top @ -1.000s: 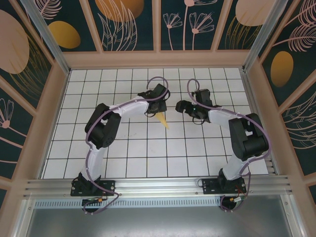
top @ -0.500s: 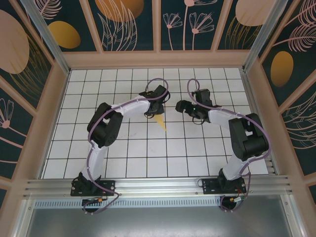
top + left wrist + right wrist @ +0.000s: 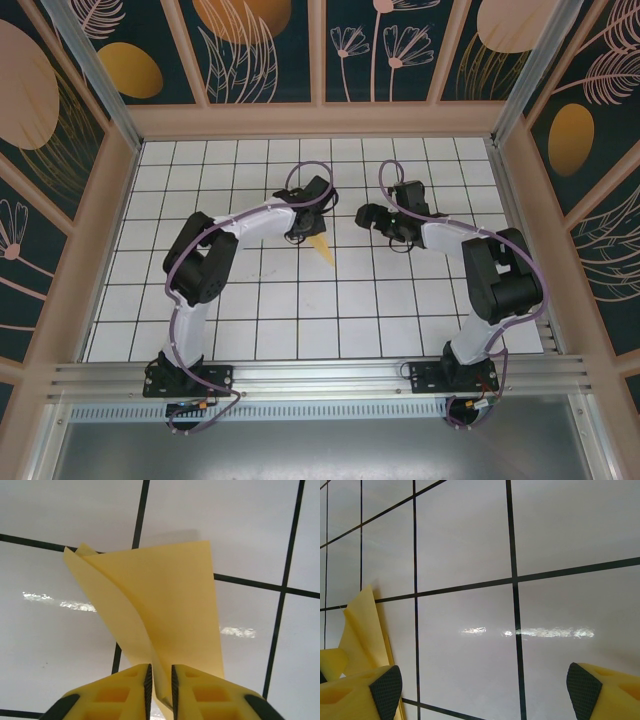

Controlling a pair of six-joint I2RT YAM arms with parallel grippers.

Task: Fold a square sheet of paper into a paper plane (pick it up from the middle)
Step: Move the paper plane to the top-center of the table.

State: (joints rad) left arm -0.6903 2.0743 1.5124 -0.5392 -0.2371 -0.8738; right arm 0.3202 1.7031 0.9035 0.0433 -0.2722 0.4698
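Late fold step, looks like: left gripper (image 3: 160,682) pinching paper plane (image 3: 165,600) mid table (image 3: 234,305), right gripper (image 3: 485,687) spread; next probably crease or lift.

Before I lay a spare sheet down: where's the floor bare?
Bare: near middle tiles by the rail, and far row by the back wall. Crowded: centre, where the left fingers pinch the paper plane beside the right fingers.

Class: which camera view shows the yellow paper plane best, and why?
Left wrist: the paper plane is large, its folded layers clear, pinched in the left gripper. Top external gives a small yellow wedge; right wrist catches one edge at the left.
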